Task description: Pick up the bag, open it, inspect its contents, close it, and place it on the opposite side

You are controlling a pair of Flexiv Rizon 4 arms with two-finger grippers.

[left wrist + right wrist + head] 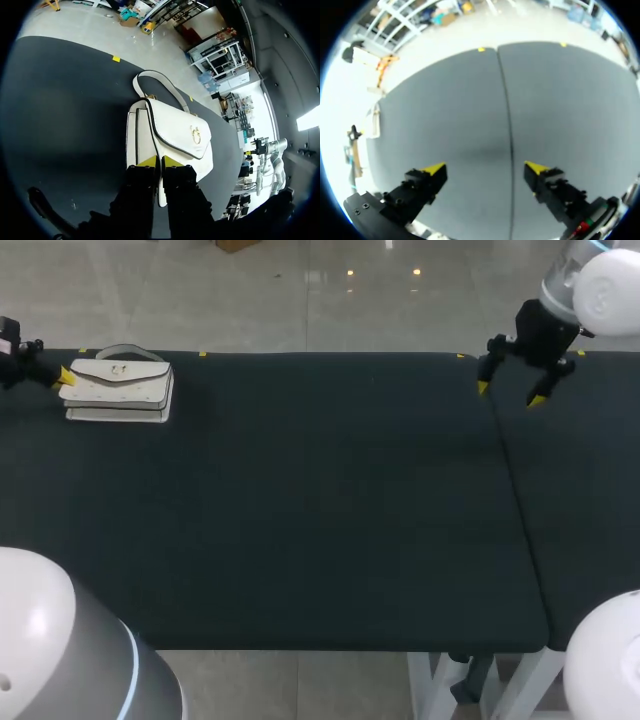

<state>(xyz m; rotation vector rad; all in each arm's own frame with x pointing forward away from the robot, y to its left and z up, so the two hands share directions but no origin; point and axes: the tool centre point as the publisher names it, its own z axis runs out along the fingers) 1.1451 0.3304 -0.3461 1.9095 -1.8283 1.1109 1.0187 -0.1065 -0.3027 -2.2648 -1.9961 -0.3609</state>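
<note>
A white handbag (120, 388) with a flap, a gold clasp and a thin carry handle lies flat at the far left of the black table (320, 510). My left gripper (65, 377) is at the bag's left end. In the left wrist view its yellow tips (160, 161) stand almost together, pinching the side edge of the bag's front panel, and the flap is closed over the bag body (132, 145). My right gripper (510, 392) hangs open over the far right of the table, far from the bag, with nothing between its fingers (485, 169).
A seam (515, 490) between two table tops runs front to back under the right gripper. Small yellow tape marks (202, 354) dot the far edge. My arms' white bases (60, 650) fill the near corners.
</note>
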